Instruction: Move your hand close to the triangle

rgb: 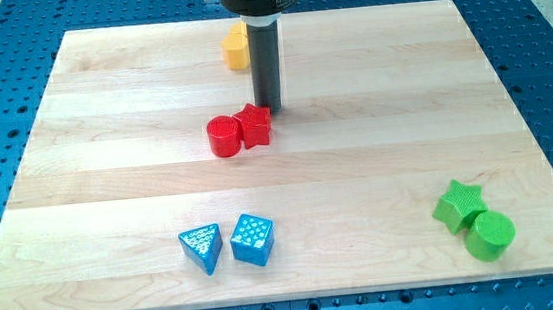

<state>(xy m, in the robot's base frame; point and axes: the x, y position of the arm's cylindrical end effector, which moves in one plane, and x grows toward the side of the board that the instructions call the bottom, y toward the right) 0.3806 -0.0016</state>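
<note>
The blue triangle block (202, 249) lies near the view's bottom, left of centre, with a blue cube (253, 239) just to its right. My tip (268, 108) is at the upper middle of the board, touching or just behind a red star block (255, 125). A red cylinder (224, 137) sits against the star's left side. The tip is far above the triangle in the view, slightly to its right.
A yellow block (236, 49) sits near the board's top edge, left of the rod. A green star (459, 204) and a green cylinder (489, 236) lie at the bottom right. The wooden board (105, 140) rests on a blue perforated table.
</note>
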